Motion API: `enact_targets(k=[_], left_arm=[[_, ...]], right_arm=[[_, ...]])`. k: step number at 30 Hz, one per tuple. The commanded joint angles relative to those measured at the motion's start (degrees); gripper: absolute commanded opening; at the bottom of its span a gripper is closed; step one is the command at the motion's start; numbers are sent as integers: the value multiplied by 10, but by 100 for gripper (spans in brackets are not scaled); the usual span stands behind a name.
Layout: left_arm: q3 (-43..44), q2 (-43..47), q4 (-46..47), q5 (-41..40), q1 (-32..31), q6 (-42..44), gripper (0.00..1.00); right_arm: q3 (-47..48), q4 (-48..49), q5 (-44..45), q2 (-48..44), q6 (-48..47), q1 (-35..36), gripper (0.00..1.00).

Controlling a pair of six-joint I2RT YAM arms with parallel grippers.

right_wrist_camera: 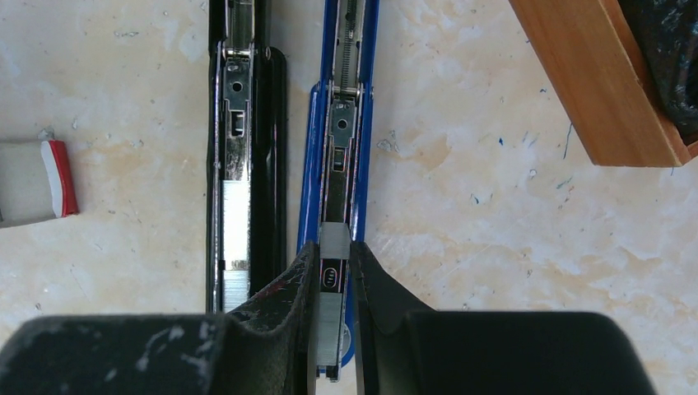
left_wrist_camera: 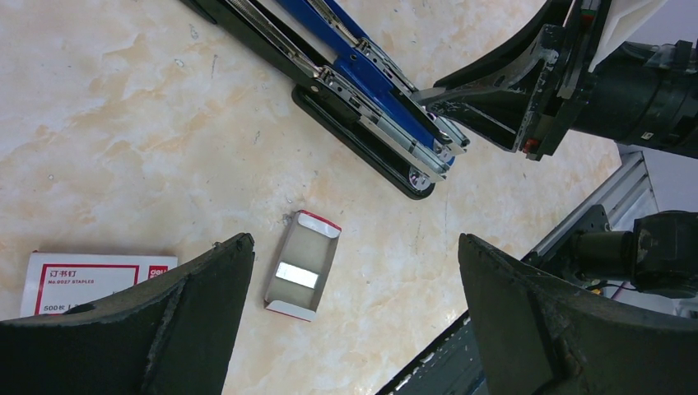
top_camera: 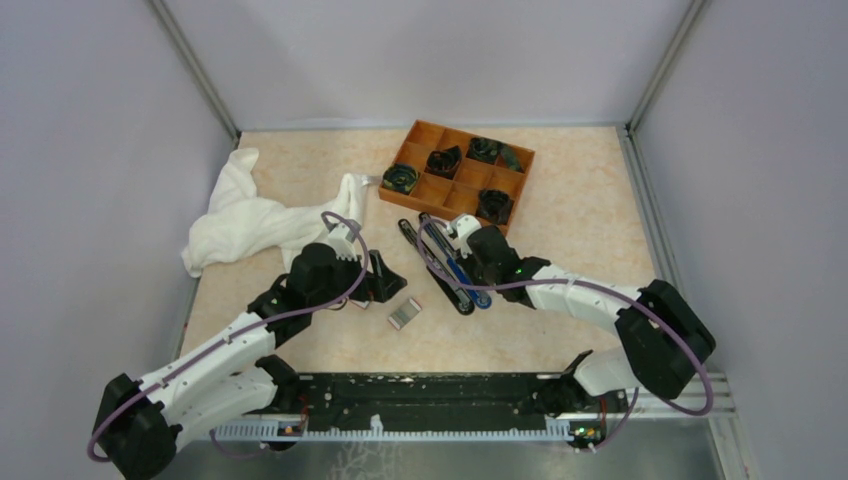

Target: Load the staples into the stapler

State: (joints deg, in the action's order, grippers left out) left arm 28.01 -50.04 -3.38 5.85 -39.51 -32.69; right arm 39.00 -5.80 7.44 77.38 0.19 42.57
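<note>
Staples (left_wrist_camera: 296,274) in carton tray (left_wrist_camera: 311,247) on table below released left jaws; right jaws clenched on strip of staples over blue stapler.

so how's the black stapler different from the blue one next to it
The black stapler has an all-black body; the blue stapler has blue sides. The right gripper pinches a strip of staples over the blue stapler's metal rail, while nothing grips the black stapler. Both lie side by side, metal channels facing up.
</note>
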Motion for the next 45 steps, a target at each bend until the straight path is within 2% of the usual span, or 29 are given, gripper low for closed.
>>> enact_targets(k=[1, 13, 28, 36, 42, 45], left_arm=[[-6, 6, 16, 6, 0, -3, 99], [-7, 7, 19, 7, 0, -4, 99], [-3, -3, 26, 9, 0, -3, 99], [-8, -1, 33, -1, 1, -15, 99], [-1, -38, 46, -5, 13, -44, 99], [14, -68, 66, 4, 22, -57, 99]], right_arm=[[7, 3, 0, 2, -1, -2, 0], [16, -12, -11, -2, 12, -2, 0], [20, -21, -12, -30, 24, -2, 32], [45, -31, 14, -33, 39, -3, 35], [40, -6, -83, -36, 49, -2, 39], [27, 6, -89, -41, 47, 7, 43]])
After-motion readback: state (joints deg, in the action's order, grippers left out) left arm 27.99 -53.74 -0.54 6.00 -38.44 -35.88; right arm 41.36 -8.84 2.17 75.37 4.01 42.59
